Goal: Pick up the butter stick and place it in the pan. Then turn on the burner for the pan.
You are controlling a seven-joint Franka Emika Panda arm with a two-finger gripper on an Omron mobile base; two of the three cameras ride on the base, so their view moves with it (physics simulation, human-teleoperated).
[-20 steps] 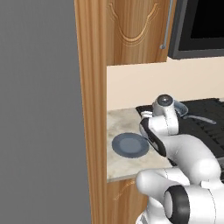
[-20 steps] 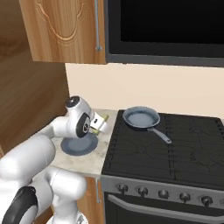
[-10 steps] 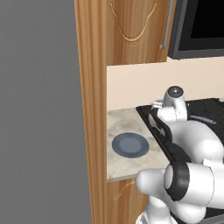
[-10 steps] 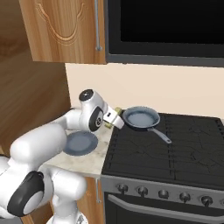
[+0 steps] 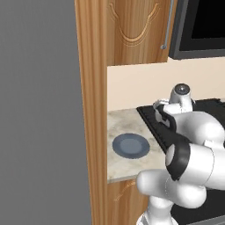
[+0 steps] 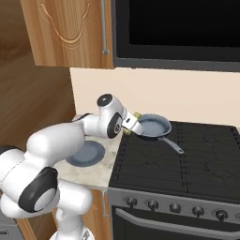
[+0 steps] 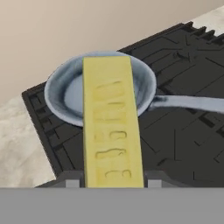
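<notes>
my hand (image 6: 132, 123) was clenched on the butter stick (image 7: 111, 127), which stood out long in front of the fingers, so that its far end already pointed over the pan (image 7: 65, 94). i held it in the air, above the left edge of the black cooktop (image 6: 187, 154) and just beside the pan's near rim, because it had to come down inside the bowl and not on the grate. the pan sat on the back left burner (image 7: 46, 131), its thin handle (image 7: 188, 103) reaching away to one side, apart from my path. on the bench (image 5: 125, 127) lay a flat grey-blue plate (image 5: 130, 145), well apart from the butter. nothing stood between the stick and the pan. the knobs (image 6: 173, 208) on the stove front waited lower, not yet touched, i judged.
</notes>
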